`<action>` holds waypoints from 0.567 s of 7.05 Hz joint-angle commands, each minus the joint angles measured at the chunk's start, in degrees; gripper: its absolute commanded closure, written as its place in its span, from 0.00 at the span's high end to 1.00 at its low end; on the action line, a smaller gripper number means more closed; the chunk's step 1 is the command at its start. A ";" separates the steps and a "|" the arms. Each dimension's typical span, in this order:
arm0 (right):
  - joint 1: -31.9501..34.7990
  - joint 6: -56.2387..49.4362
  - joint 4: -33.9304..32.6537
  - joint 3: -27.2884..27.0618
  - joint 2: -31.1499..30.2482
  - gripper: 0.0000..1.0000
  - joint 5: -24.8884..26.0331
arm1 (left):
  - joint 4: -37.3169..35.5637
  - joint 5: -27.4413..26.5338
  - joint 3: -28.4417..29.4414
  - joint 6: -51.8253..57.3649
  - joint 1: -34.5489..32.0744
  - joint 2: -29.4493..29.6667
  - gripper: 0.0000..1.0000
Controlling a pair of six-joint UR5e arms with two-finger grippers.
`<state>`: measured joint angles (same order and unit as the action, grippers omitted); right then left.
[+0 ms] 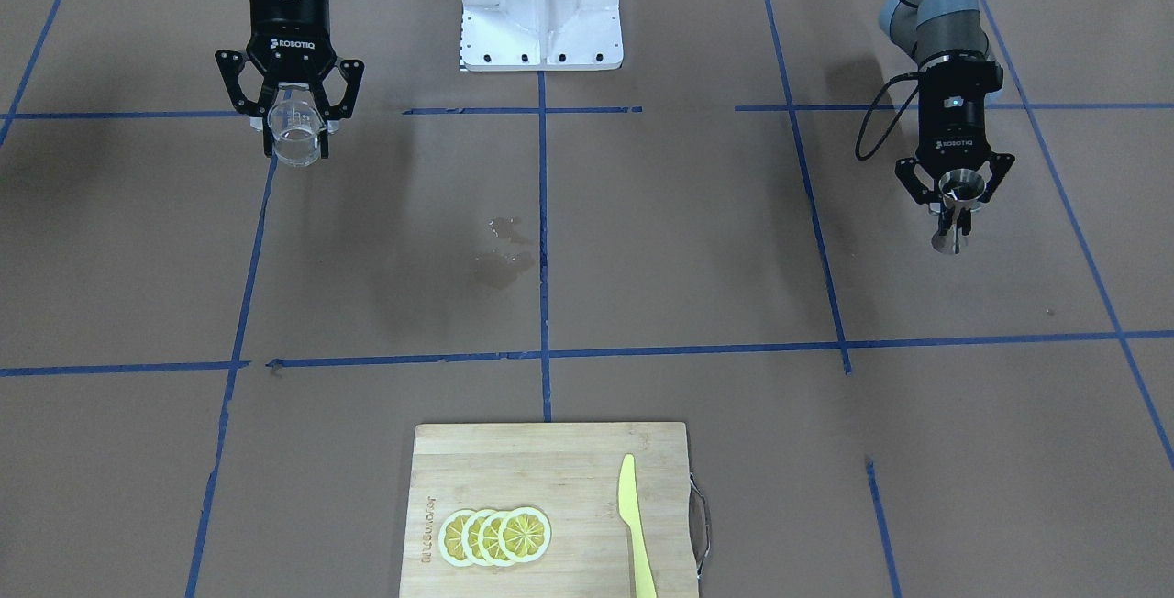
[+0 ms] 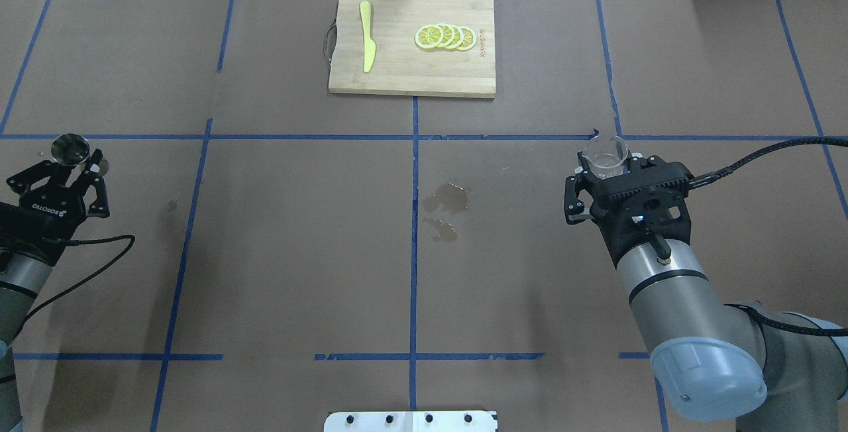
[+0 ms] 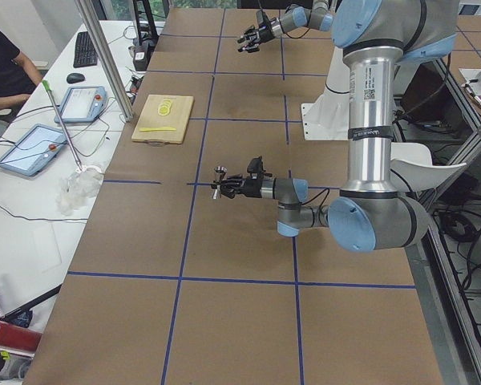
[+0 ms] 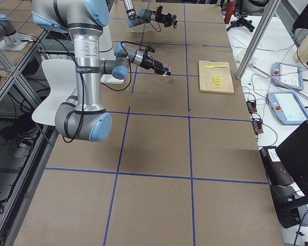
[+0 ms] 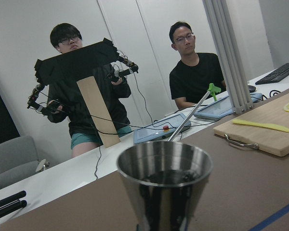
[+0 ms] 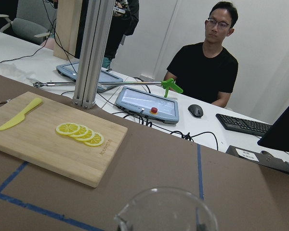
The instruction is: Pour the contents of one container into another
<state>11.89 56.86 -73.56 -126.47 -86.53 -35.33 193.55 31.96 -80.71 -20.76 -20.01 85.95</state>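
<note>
My right tool (image 2: 608, 165) is clamped on the glass cup (image 2: 607, 152), held upright above the bench (image 2: 298, 253). My left tool (image 2: 74, 162) is clamped on the jigger (image 2: 70, 146), also upright. The jigger lies well apart, straight across toward my left, so the arms must converge.

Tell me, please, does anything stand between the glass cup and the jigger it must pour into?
Nothing visible does. Between the glass cup in the right gripper and the jigger in the left gripper lies only a wet stain; the cutting board sits aside.
</note>
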 commanded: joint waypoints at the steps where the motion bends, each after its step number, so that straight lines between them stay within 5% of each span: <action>1: -0.02 0.01 0.00 0.00 0.05 0.00 0.00 | 1.65 0.55 0.56 -2.34 0.41 0.71 0.00; 4: -0.02 0.01 0.35 -0.09 0.14 0.00 0.00 | 2.45 6.09 0.55 -18.74 1.37 0.71 0.00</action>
<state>11.87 56.86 -73.27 -126.53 -86.41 -35.33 195.82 36.71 -80.18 -33.65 -19.00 86.64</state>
